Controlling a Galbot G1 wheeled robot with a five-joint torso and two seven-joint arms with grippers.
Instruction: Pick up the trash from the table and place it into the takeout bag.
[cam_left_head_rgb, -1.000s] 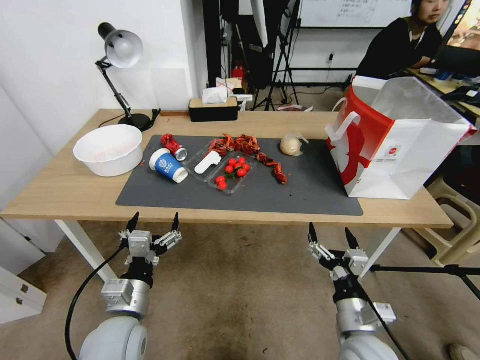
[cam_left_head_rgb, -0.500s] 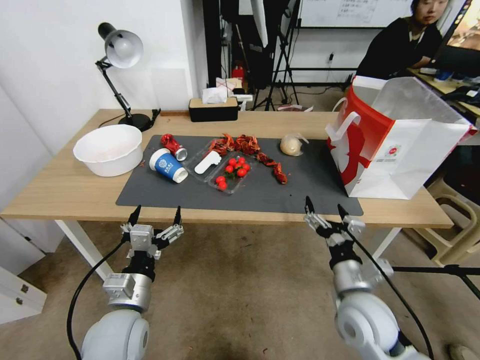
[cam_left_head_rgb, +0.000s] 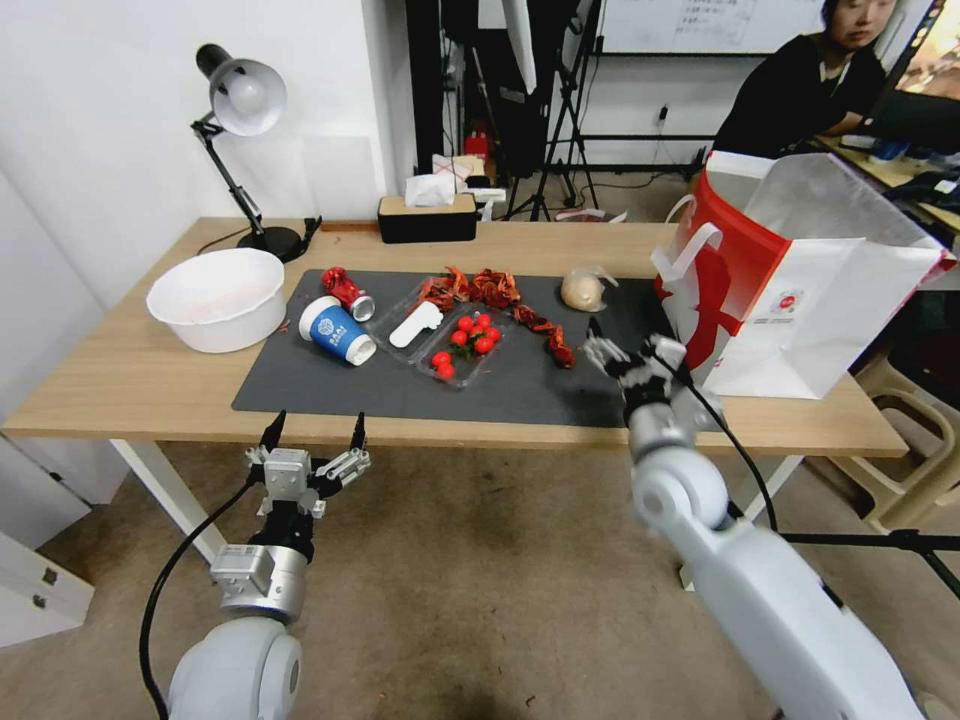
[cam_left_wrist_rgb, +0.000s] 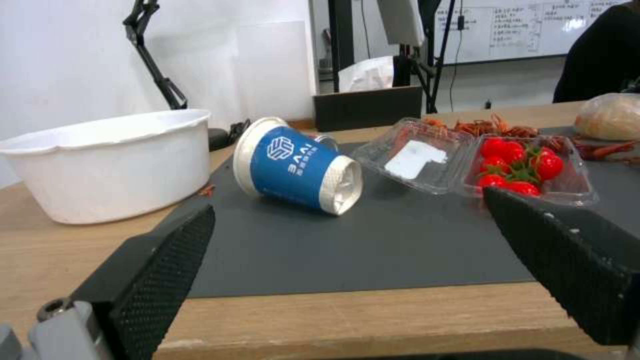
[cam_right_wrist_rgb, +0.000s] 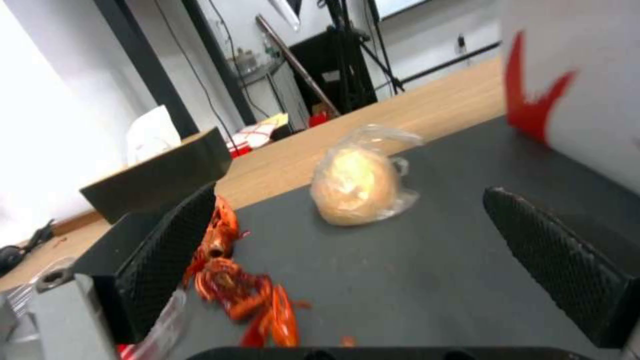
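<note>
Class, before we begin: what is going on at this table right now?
A two-armed robot is clearing trash. Its right claw, open, reaches over the grey mat toward a beige wad wrapped in clear plastic, beside the takeout bag. Its left claw, open, hangs before the table edge, facing a tipped blue paper cup. Nothing is held.

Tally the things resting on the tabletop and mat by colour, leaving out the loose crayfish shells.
White: 2, bowl, takeout bag
Blue: 1, paper cup
Red: 1, crushed can
Clear: 1, tomato box
Beige: 1, bagged wad
Black: 2, lamp, tissue box
Total: 8
</note>
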